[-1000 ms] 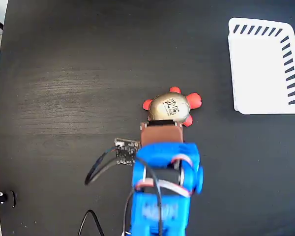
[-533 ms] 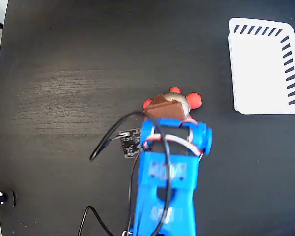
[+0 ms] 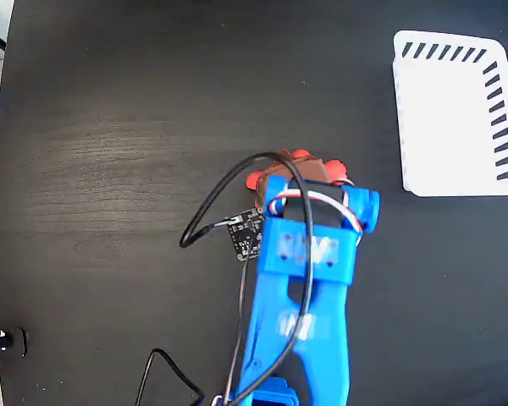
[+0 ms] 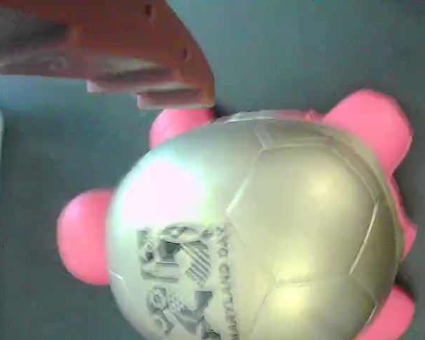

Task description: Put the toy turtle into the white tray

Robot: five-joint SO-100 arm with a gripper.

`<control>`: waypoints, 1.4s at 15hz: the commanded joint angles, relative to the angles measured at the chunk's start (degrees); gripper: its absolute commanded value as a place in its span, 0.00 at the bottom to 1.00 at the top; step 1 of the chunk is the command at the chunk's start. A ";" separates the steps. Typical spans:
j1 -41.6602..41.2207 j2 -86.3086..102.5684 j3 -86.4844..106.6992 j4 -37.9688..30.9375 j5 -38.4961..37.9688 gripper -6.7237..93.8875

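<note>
Blue arm's gripper [image 3: 300,169] low over toy turtle [image 4: 262,234], one brown finger [image 4: 127,57] beside the shell, poised for grasping; opening and hold impossible to tell. Turtle on black table [image 3: 110,169]; white tray [image 3: 453,118] well apart at two o'clock.

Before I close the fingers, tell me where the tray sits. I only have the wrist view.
Observer: In the fixed view the white tray lies at the upper right of the table, well apart from the toy turtle.
Operator: Say whether anything is in it.
Observer: Nothing, its floor is bare.
Operator: Report anything lying between the two.
Observer: Only bare dark table between them. The blue arm covers the shell from above, so just the red legs show.
</note>
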 commanded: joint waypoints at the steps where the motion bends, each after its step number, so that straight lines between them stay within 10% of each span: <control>1: 0.62 -0.35 -3.08 -0.88 -0.70 0.57; 16: 0.44 -8.44 0.88 -11.60 -6.42 0.57; 19: 0.44 -8.53 0.79 -11.87 -6.33 0.12; 21: 0.62 -7.82 0.26 -10.63 -5.45 0.07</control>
